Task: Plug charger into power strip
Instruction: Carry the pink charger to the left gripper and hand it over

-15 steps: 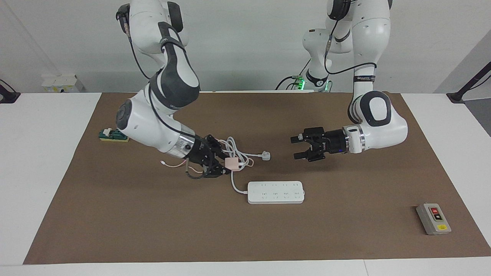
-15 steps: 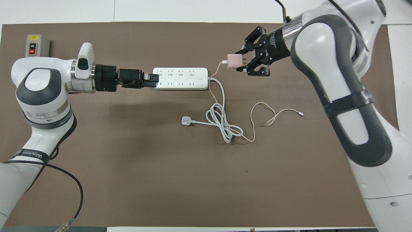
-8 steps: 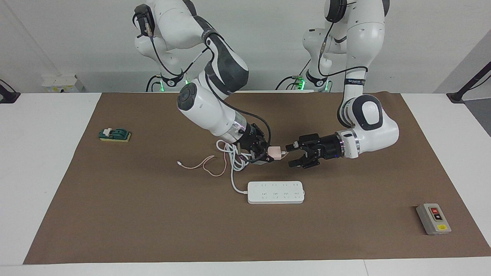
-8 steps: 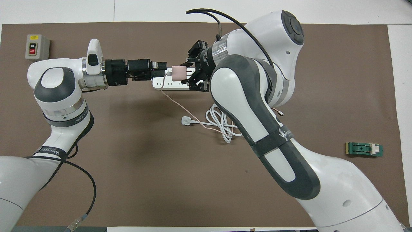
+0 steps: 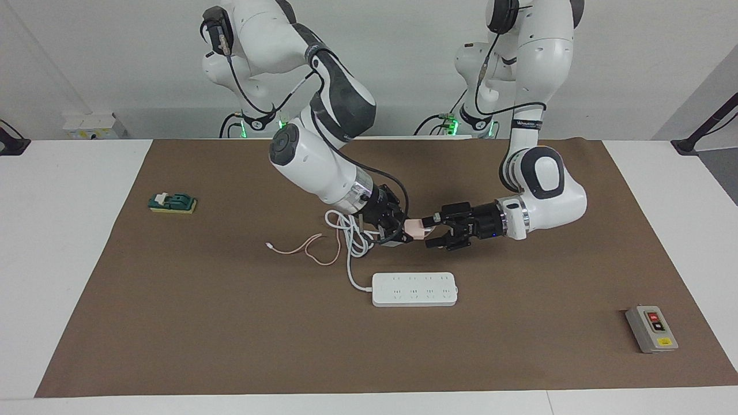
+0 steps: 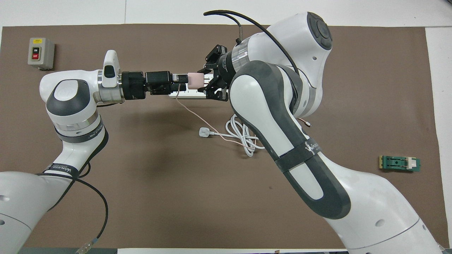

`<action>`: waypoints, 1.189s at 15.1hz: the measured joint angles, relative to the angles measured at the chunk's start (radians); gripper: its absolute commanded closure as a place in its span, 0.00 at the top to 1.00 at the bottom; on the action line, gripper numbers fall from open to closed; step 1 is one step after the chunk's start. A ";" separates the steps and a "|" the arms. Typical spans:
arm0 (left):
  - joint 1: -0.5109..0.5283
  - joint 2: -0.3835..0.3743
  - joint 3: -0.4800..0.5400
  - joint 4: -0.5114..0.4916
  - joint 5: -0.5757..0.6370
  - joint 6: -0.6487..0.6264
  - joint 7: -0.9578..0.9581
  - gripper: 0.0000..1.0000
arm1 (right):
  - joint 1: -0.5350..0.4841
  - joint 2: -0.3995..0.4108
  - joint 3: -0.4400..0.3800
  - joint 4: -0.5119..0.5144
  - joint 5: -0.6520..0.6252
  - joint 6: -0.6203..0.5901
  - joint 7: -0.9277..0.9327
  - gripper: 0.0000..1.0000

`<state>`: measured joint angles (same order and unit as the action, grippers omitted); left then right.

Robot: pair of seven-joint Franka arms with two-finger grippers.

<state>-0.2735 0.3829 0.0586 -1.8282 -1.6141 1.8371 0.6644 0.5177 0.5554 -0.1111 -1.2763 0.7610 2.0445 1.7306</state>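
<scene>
My right gripper (image 5: 405, 230) is shut on the pale-pink charger (image 5: 414, 229) and holds it in the air, over the mat just nearer the robots than the power strip (image 5: 415, 289). The prongs point into the right gripper, as the overhead view (image 6: 194, 80) shows. My left gripper (image 5: 432, 231) is open, level with the charger, with one finger above and one below the charger's free end. The thin pink cable (image 5: 305, 251) hangs from the charger to the mat. In the overhead view both grippers cover most of the power strip (image 6: 190, 94).
The strip's thick white cord (image 5: 346, 230) lies coiled under the right arm, with its white three-pin plug (image 6: 204, 132) beside it. A grey button box (image 5: 651, 328) stands toward the left arm's end. A small green block (image 5: 172, 203) lies toward the right arm's end.
My right gripper carried the charger from its own end to above the strip, then held still. My left gripper moved in until its open fingers reach the charger's free end.
</scene>
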 measured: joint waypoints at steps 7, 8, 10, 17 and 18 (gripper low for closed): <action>-0.002 -0.004 -0.009 0.000 -0.017 -0.052 -0.090 0.77 | 0.000 0.002 0.000 0.000 0.000 0.000 0.000 0.00; -0.002 -0.005 -0.009 0.000 -0.017 -0.054 -0.090 0.75 | 0.000 0.002 0.000 0.000 0.000 0.000 0.000 0.00; -0.002 -0.005 -0.009 0.000 -0.022 -0.055 -0.092 0.60 | 0.000 0.002 0.000 0.000 0.000 0.000 0.000 0.00; -0.003 -0.005 -0.004 -0.004 -0.028 -0.063 -0.093 0.11 | -0.001 0.001 -0.001 0.011 0.003 0.000 0.002 0.00; -0.003 -0.005 -0.004 -0.004 -0.028 -0.063 -0.093 0.04 | -0.001 0.002 -0.001 0.011 0.003 0.000 0.002 0.00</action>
<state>-0.2763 0.3781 0.0543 -1.8323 -1.6423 1.7740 0.5715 0.5167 0.5569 -0.1119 -1.2654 0.7639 2.0441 1.7323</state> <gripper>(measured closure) 0.692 0.524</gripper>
